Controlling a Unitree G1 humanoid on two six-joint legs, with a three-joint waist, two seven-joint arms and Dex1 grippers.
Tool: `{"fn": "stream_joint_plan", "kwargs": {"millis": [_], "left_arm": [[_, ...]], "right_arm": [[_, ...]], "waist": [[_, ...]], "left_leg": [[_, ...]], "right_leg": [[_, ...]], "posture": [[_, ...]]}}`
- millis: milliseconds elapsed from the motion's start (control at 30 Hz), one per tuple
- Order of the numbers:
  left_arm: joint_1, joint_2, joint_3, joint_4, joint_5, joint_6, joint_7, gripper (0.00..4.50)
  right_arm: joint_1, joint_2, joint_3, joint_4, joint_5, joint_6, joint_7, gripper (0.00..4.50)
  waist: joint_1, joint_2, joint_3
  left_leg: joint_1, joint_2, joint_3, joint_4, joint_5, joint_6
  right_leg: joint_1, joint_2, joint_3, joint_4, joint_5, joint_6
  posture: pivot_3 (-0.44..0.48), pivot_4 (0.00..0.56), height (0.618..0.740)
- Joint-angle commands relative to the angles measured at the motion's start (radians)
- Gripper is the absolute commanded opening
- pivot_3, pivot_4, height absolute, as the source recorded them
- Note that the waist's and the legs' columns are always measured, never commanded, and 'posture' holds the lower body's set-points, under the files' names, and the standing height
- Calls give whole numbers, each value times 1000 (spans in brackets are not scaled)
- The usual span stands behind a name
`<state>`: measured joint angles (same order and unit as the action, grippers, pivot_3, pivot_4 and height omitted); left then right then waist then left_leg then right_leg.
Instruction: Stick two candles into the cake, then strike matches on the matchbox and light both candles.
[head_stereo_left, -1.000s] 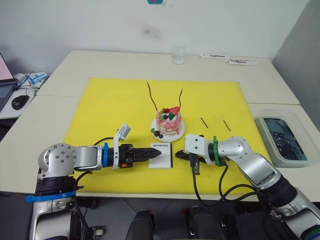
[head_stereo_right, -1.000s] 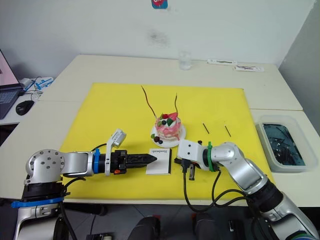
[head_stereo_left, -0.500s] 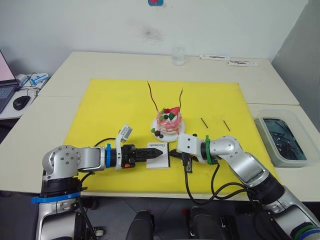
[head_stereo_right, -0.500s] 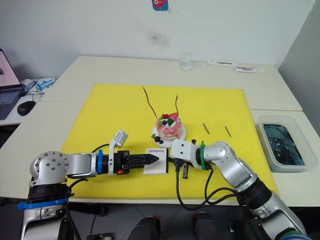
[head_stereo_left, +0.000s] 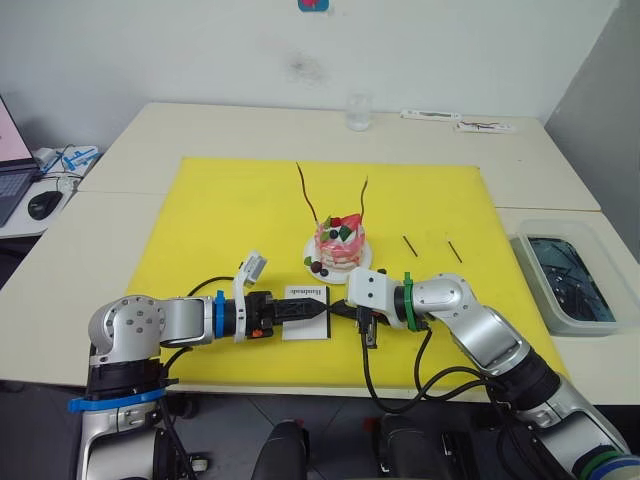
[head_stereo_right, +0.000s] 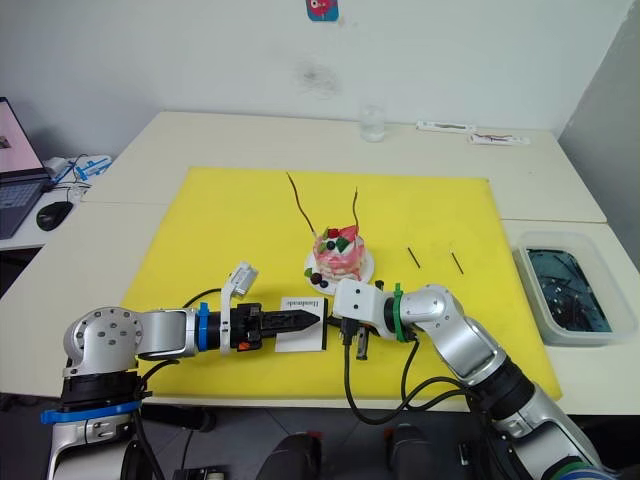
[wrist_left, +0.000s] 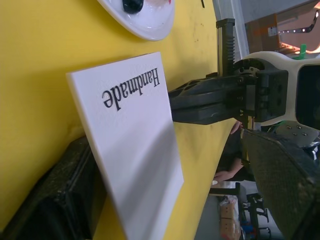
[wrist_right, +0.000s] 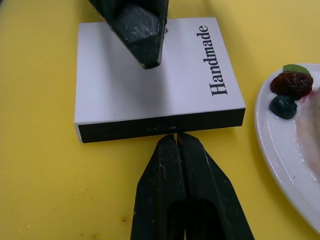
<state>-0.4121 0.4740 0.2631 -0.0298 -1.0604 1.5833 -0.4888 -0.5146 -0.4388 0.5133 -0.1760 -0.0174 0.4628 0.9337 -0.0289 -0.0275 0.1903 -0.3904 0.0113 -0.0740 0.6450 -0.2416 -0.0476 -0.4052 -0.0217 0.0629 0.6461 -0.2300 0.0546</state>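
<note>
Beside the cake (head_stereo_left: 338, 243), matchbox (wrist_right: 155, 85) by open left hand (head_stereo_left: 310, 308); pinched-together right hand (wrist_right: 176, 142) at its strip.

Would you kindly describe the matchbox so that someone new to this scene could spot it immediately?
Start at the yellow mat on the table and find the pink cake on its white plate near the middle. Just in front of the plate, between the left gripper and the right gripper, lies the matchbox. It is the flat white box lettered "Handmade", with a dark strip along one edge.
</note>
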Motion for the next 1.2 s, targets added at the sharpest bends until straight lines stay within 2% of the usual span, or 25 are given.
{"fn": "stream_joint_plan", "kwargs": {"millis": [33,333,367,767,967,1133,1200], "left_arm": [[28,-23,-47,-4,31,4,7,2940],[44,-31,-51,-16,74,-15,-3,120],[44,-29,-51,-17,75,-16,-5,34],[48,-6,-47,-50,42,9,-57,34],[46,-10,-64,-19,88,-7,-43,34],[40,-12,-65,-8,106,-12,-43,1395],[38,-14,-62,-2,106,-10,-43,1395]], "right_arm": [[6,7,-13,-52,14,11,-1,0],[4,18,-12,-85,22,49,5,0],[3,17,-13,-85,22,50,6,0],[-4,-9,-29,-89,18,47,14,0],[-5,-27,-25,-85,14,53,19,0],[9,-30,-8,-76,3,42,19,0],[12,-30,-1,-73,0,41,19,0]], "waist": [[0,0,0],[0,0,0],[0,0,0],[-2,0,0],[-3,0,0],[-3,0,0],[-3,0,0]], "left_leg": [[0,0,0,0,0,0],[-1,0,-1,-1,0,0],[-1,0,-1,-1,0,0],[-1,0,-1,-1,0,0],[-1,0,-1,-3,-1,-1],[-1,0,-1,-3,-1,-1],[-1,0,-1,-3,-1,-1]], "right_leg": [[0,0,0,0,0,0],[0,0,-1,-1,0,1],[0,0,-1,-1,0,1],[-1,0,-1,-1,0,0],[-2,0,-2,-1,-1,1],[-2,0,-2,-1,-1,1],[-2,0,-2,0,-1,0]], "posture": [[0,150,740],[0,150,740],[0,150,740],[0,150,740],[0,150,740],[0,150,740],[0,150,740]]}}
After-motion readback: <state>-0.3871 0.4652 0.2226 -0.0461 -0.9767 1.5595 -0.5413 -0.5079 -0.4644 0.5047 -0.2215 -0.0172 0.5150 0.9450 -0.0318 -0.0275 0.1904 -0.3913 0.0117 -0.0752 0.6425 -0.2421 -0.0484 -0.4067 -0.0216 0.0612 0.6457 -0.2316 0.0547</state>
